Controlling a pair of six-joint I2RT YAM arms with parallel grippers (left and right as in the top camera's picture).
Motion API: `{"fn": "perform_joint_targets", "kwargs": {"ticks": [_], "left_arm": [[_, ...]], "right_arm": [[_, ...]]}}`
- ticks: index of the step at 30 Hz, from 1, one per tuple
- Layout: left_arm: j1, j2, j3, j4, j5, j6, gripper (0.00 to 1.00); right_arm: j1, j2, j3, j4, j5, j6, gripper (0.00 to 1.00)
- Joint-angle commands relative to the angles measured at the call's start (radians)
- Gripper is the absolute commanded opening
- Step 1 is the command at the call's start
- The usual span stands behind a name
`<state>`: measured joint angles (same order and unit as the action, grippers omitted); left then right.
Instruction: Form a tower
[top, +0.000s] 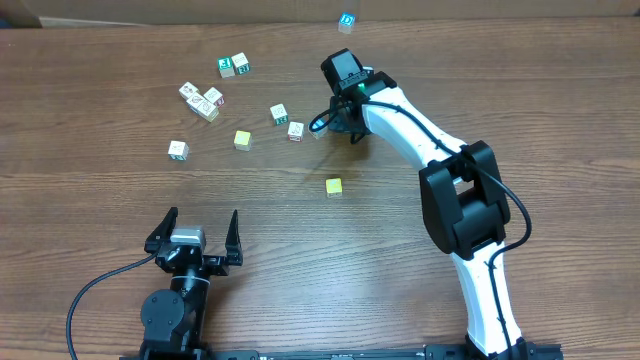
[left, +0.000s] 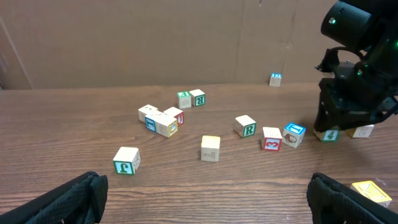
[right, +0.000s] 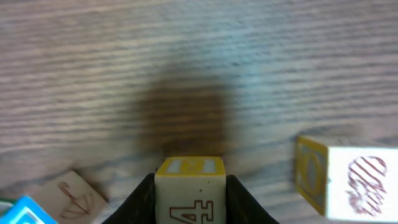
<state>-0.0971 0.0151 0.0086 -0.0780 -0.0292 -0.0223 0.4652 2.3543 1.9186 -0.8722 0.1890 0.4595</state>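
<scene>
No tower shows in any view; the wooden cubes all lie singly on the table. My right gripper (top: 338, 124) reaches down at the back centre right. In the right wrist view it (right: 189, 180) is shut on a cube with a yellow-edged top and a red "4" (right: 189, 199), one finger against each side. My left gripper (top: 201, 222) stands open near the front edge. Only bare wood lies between its fingers (left: 81, 196).
Loose cubes lie close round the held one: a yellow-sided one (right: 345, 180) to the right, a pale one (right: 74, 194) and a blue one (right: 25, 211) to the left. Further cubes are scattered at the back left (top: 203, 100). A yellow cube (top: 333, 186) sits mid-table.
</scene>
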Motion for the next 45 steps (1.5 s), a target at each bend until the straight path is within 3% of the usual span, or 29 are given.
{"fn": "perform_joint_targets", "kwargs": {"ticks": [1, 13, 29, 33, 40, 45], "left_arm": [[0.007, -0.011, -0.003, 0.002, 0.012, 0.016, 1.0], [0.007, -0.011, -0.004, 0.002, 0.012, 0.016, 1.0], [0.007, -0.011, -0.003, 0.002, 0.011, 0.016, 1.0], [0.007, -0.011, -0.003, 0.002, 0.012, 0.016, 0.99], [0.007, -0.011, -0.003, 0.002, 0.012, 0.016, 0.99], [0.007, -0.011, -0.003, 0.002, 0.012, 0.016, 1.0]], "right_arm": [[-0.007, -0.089, 0.028, -0.051, -0.003, -0.023, 0.28], [-0.005, -0.101, 0.023, -0.243, -0.098, -0.023, 0.28], [-0.005, -0.1, -0.065, -0.185, -0.095, -0.023, 0.35], [-0.005, -0.1, -0.065, -0.181, -0.094, -0.023, 0.49], [-0.007, -0.1, -0.065, -0.166, -0.093, -0.024, 0.47], [-0.007, -0.1, -0.065, -0.166, -0.094, -0.119, 0.45]]}}
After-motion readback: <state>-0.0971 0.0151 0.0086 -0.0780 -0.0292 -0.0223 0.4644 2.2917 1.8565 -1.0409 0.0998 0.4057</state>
